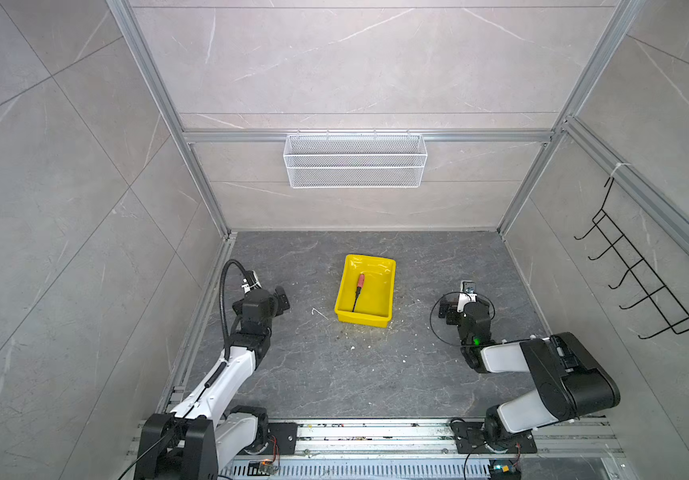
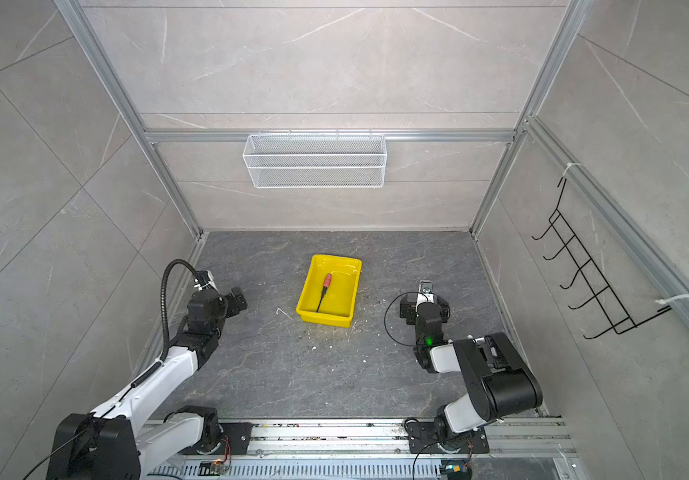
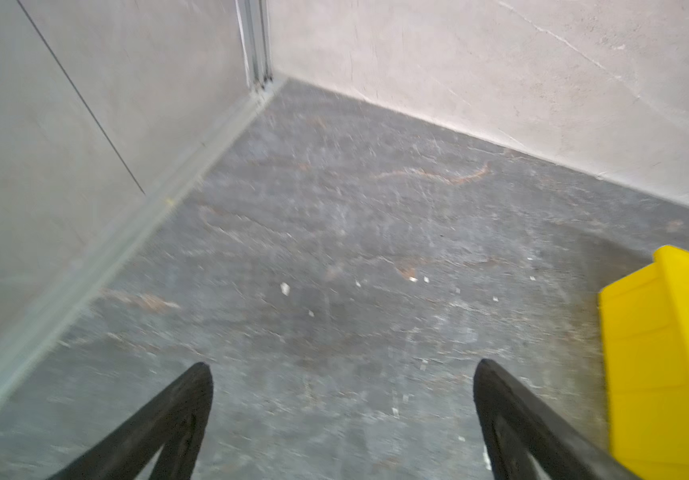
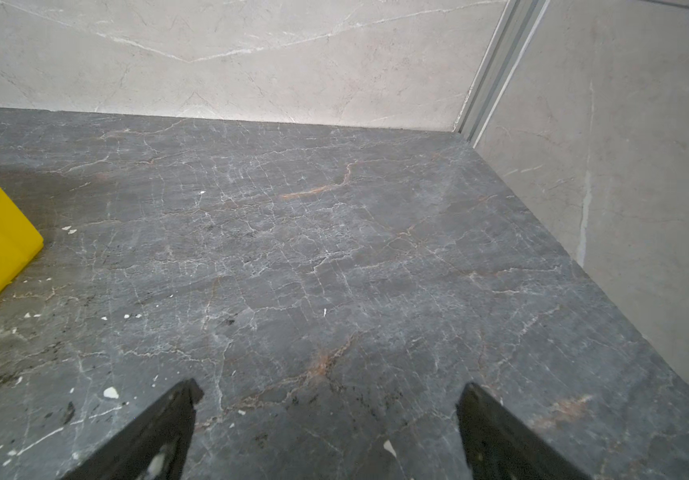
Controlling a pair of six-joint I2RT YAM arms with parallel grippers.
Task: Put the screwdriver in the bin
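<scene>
The screwdriver [image 1: 357, 291] lies flat on the floor of the bin [image 1: 384, 320], red handle toward the back wall and black shaft pointing at the front rim, so to my eye the job itself looks done and what is left is only to keep the arms out of the way. The left gripper [image 3: 342, 374] hangs over bare stone with its fingers [image 3: 193, 399] spread wide and nothing between them; the right gripper [image 4: 326, 395] is spread just as wide and equally empty, each one well off to its own side of the yellow tray (a corner of it shows at the edge of both wrist views). If either arm is to move now, I would have it go back and upward, away from the bin, because a sideways brush on that rolled rim could slide such a light tray across the grey tabletop [image 1: 417, 374]. There is plenty of open stone in front of and behind the bin, and on both flanks. The tighter spots are the aluminium frame rails along the side walls, the black hook rack [image 1: 641, 282] on the right-hand wall, and the white mesh basket [image 1: 355, 160] hanging on the back wall, well clear above.
</scene>
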